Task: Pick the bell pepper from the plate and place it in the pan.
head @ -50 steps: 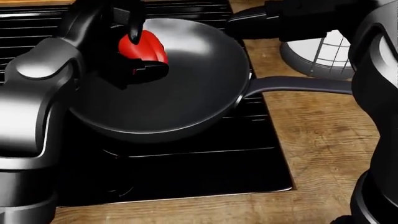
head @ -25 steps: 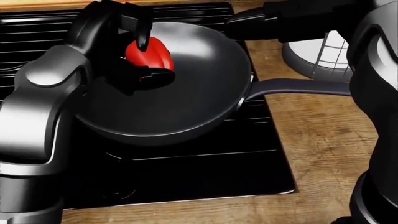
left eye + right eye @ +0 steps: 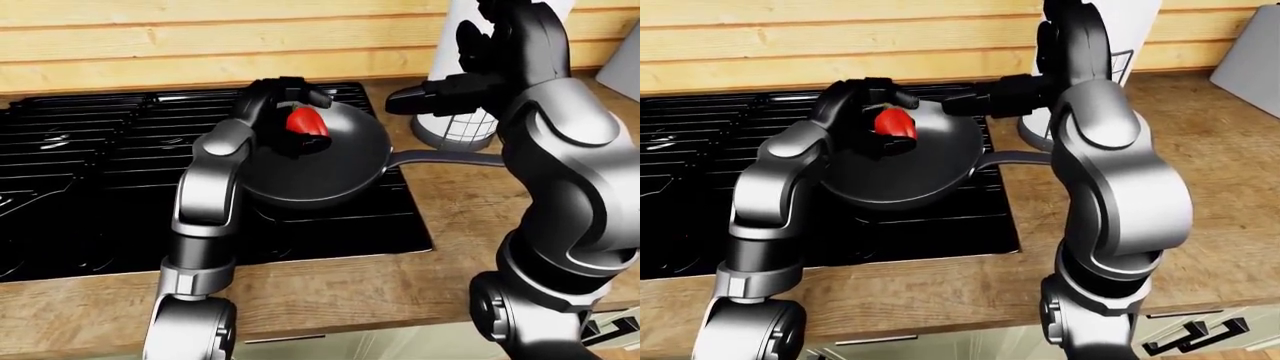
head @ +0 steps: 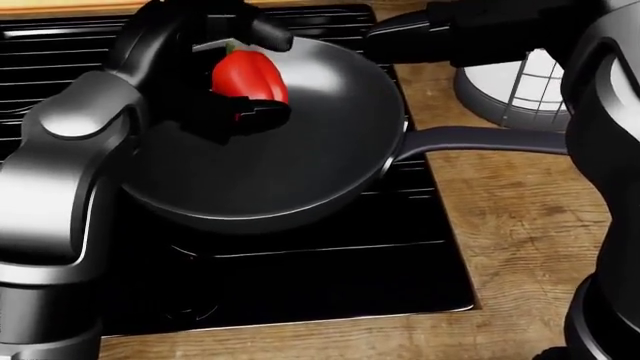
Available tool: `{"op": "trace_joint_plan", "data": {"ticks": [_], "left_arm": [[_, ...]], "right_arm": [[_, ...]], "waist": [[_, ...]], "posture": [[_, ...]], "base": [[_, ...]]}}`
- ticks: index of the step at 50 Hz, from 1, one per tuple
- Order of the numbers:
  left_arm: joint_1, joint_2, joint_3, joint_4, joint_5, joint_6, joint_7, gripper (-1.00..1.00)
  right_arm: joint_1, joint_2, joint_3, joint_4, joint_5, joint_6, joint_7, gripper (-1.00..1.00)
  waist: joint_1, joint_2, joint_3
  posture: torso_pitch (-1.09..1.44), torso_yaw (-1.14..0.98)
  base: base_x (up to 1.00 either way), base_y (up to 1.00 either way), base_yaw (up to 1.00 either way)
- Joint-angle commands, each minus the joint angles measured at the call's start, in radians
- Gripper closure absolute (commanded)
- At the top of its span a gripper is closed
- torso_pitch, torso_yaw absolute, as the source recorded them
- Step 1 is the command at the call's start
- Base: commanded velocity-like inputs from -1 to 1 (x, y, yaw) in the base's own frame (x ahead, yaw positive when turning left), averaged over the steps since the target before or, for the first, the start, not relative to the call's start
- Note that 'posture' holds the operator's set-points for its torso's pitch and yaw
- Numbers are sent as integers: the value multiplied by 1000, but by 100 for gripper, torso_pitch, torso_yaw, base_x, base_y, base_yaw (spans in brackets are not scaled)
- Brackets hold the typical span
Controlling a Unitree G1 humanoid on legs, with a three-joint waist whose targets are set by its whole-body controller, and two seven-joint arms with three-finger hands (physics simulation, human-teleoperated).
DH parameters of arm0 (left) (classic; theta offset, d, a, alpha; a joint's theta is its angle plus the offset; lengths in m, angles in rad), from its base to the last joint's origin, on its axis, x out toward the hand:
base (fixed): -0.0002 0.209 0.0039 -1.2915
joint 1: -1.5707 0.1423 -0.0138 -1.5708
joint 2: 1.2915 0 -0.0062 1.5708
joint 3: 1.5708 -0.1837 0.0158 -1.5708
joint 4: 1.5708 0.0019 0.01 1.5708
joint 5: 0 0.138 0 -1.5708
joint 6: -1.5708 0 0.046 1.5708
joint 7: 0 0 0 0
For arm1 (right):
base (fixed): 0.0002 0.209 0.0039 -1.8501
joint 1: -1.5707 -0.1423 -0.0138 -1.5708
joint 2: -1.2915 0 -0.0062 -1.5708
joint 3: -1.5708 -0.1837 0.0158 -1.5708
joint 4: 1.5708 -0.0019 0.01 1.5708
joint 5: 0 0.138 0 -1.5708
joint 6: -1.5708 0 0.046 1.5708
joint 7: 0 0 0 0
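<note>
Since the earlier frames, the left hand (image 4: 235, 64) lifts its upper finger off the bell pepper (image 4: 250, 76), so that finger now arches above and to the right of the red fruit rather than crossing its face, and more of the pepper shows. The pepper sits over the far-left part of the pan (image 4: 300, 150), resting against the lower fingers; whether it already touches the pan floor cannot be told. The fingers look spread, loosening rather than pinching. The right hand (image 3: 420, 97) reaches out past the pan's far-right rim, near the white wire-framed container (image 3: 455, 124); its finger state cannot be told. The pan stands on the black stove (image 3: 100, 165), its handle pointing right over the wooden counter (image 3: 450, 225). The step in hand appears to be the release. Next, the left hand likely needs to open fully and draw up and away without dragging the pepper out.
</note>
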Motion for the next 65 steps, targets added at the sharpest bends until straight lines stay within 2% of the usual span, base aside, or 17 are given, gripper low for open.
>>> {"op": "trace_joint_plan", "data": {"ticks": [1,12,18,34,37,42,47,50,51,60,65], "left_arm": [[-16,-2,11,-36,-1,-35,6,17],[-2,0,11,-64,5,-25,-1,6],[24,3,6,-86,14,-22,-17,-11],[53,-7,6,-97,37,-19,-43,-15],[54,-7,8,-100,36,-19,-43,-40],[53,-8,7,-103,35,-16,-41,-53],[48,-7,10,-109,33,-8,-40,-56],[33,-4,17,-105,23,-1,-31,-67],[26,-2,17,-110,21,7,-31,-82],[-18,14,23,-110,3,34,-26,-80],[-45,26,33,-103,-9,43,-17,-94]], "right_arm": [[-29,-7,-5,-17,-3,-32,-2,-100],[-33,-8,-5,-14,-3,-28,-4,-100],[-29,-9,-5,-16,-3,-30,-3,-100],[-28,-5,-1,-19,-8,-29,-3,-100],[-24,-4,0,-18,-9,-33,-2,-100],[-29,-5,-1,-16,-9,-30,-1,-100],[-28,-6,-2,-12,-10,-34,0,-100],[-27,-6,-3,-15,-10,-32,0,-100],[-29,-5,-2,-16,-10,-30,-1,-100],[-26,-7,-6,-12,-8,-34,-1,-100],[-20,-9,-6,-7,-7,-43,0,-100]], "waist": [[-1,-8,-20],[-1,-7,-21],[-2,-5,-23],[-3,6,-29],[-4,6,-28],[-5,4,-27],[-5,3,-27],[-5,3,-26],[-5,2,-26],[-3,-7,-17],[-3,-12,-15]], "posture": [[0,0],[0,0],[0,0],[0,0],[0,0],[0,0],[0,0],[0,0],[0,0],[0,0],[0,0]], "base": [[0,0,0],[0,0,0],[0,0,0],[0,0,0],[0,0,0],[0,0,0],[0,0,0],[0,0,0],[0,0,0],[0,0,0],[0,0,0]]}}
